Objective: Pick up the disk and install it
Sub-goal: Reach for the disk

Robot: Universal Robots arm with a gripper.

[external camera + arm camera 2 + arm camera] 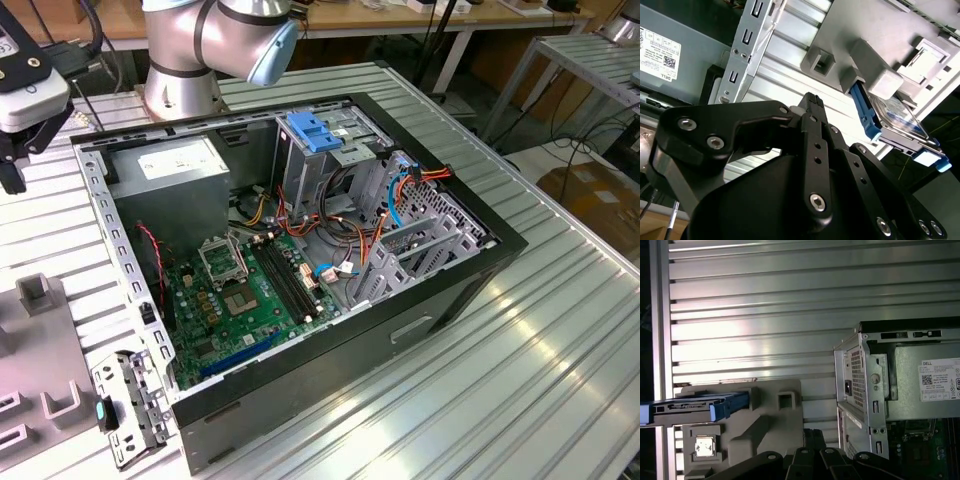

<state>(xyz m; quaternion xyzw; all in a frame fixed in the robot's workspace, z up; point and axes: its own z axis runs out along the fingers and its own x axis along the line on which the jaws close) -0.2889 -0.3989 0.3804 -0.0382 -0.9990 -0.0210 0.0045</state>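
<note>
The disk (900,124) is a flat silver drive with blue side rails, standing on edge in a slot of a grey holder block (865,40). In the first wrist view the disk (690,409) lies edge-on at the side of that holder (770,425). My gripper (810,100) hangs above the table between the holder and the open computer case, a short way from the disk and not touching it. Its black links converge to one tip (813,436), shut on nothing. In the exterior view the gripper (15,160) sits at the far left, above the table.
The open computer case (500,240) lies on the slatted aluminium table (560,350). Inside it are a grey power-supply box (170,165), a green board (250,290), loose cables and a drive bay with a light-blue bracket (315,130). A loose metal bracket (130,400) lies beside the holder (40,350).
</note>
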